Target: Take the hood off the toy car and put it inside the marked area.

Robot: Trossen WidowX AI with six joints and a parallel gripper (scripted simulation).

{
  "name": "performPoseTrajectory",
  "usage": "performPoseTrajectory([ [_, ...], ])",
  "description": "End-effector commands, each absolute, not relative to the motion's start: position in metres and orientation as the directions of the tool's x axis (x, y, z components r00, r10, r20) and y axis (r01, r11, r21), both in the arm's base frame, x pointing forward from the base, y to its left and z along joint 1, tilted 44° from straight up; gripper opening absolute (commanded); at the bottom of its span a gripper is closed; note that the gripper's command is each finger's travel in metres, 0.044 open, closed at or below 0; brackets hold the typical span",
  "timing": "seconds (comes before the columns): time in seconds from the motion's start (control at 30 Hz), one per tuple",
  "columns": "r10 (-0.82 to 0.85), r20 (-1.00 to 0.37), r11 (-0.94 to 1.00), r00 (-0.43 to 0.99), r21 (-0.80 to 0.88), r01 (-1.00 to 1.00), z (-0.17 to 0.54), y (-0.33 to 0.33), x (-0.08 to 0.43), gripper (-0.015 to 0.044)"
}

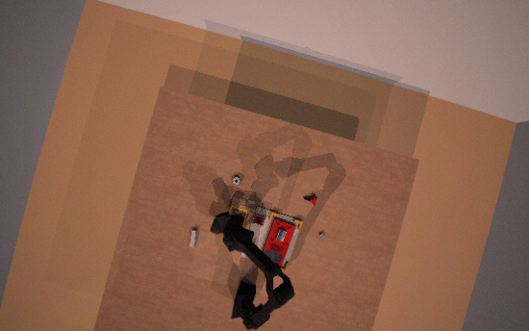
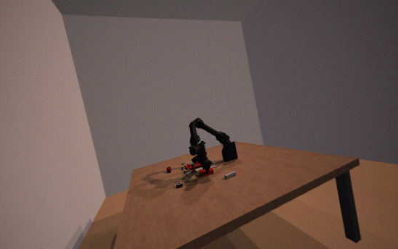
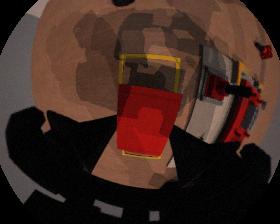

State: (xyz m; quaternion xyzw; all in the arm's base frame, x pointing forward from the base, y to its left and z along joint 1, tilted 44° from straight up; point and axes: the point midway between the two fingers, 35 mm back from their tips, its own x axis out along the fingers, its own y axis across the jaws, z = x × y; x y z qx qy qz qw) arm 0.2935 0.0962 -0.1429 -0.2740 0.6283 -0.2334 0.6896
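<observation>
The wooden table (image 2: 275,174) carries everything, and the black arm (image 2: 210,132) bends over from its base to reach down near the middle of the top. Just to one side of the gripper sits the toy car (image 1: 279,237), a red and grey body with yellow trim; in the wrist view it lies to the right of the fingers, close beside them but apart.

The gripper (image 3: 145,137) is closed on the hood (image 3: 145,125), a flat red panel pinched across its width, so the jaws stand fairly wide on it. The dark finger (image 3: 54,137) bodies flank the panel on either side in the wrist view. The hood hangs over the marked area (image 3: 149,63), a yellow-outlined rectangle on the table straight under the gripper; the panel covers the near part of the outline while the far part shows beyond it. Whether the hood touches the table cannot be told.

Smaller loose pieces lie around. A pale grey block (image 1: 192,237) rests on the side of the gripper away from the car. A small wheel (image 1: 237,179) lies beyond the gripper, past the far edge of the outline. A small red and black piece (image 1: 311,197) and a tiny grey piece (image 1: 321,235) sit on the far side of the car, well apart from the gripper.
</observation>
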Motion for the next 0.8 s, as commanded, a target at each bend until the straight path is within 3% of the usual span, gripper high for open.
performPoseTrajectory([
  [0.0, -0.670, -0.735, 0.737, 0.102, -0.676, -0.030, -0.144, 0.094, 0.293, 0.0000],
  [0.57, -0.666, -0.739, 0.741, 0.101, -0.671, -0.023, -0.142, 0.097, 0.294, 0.0440],
  [0.77, -0.670, -0.736, 0.738, 0.098, -0.674, -0.023, -0.107, 0.132, 0.290, 0.0440],
])
